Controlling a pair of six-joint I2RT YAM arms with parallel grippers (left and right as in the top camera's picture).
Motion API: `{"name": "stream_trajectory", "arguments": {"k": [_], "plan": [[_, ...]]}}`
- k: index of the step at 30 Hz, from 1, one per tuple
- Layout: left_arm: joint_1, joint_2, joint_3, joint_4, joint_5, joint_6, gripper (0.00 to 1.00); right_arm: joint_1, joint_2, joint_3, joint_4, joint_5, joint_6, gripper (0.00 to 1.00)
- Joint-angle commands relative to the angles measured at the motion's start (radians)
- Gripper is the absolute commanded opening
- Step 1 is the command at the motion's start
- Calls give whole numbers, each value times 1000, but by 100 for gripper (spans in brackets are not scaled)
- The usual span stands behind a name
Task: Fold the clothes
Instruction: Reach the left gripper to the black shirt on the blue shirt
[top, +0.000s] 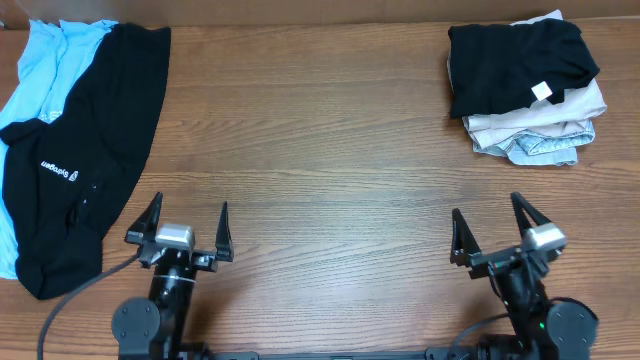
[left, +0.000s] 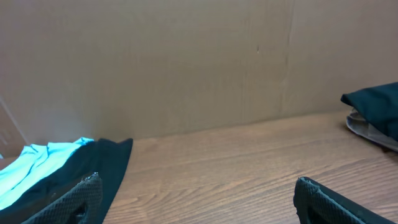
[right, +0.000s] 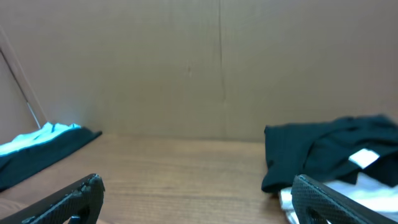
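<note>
folding hasn't begun: left gripper (top: 190, 204) and right gripper (top: 485, 205) sit wide and empty. black t-shirt (top: 85, 170) lies crumpled far left over the light blue tee (top: 45, 70); next, i'd say, drag it to centre.

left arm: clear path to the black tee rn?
Probably yes. The left end effector is open and empty. The black T-shirt lies spread close by on its left, partly over a light blue tee, and nothing stands between them on the table.
</note>
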Motion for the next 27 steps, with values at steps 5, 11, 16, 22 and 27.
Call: {"name": "stream_trajectory", "arguments": {"k": [5, 11, 16, 22, 27], "plan": [[6, 323, 252, -17, 21, -6, 100, 6, 46, 230, -162, 41, 11, 100], [6, 713, 697, -280, 127, -9, 100, 7, 314, 465, -392, 40, 11, 100], [6, 935, 982, -534, 162, -1, 100, 7, 560, 632, -528, 25, 11, 100], [6, 1157, 1202, -762, 173, -2, 100, 7, 867, 836, -705, -35, 19, 100], [6, 1262, 1220, -813, 106, 18, 100, 7, 1069, 903, -680, -154, 28, 100]]}}
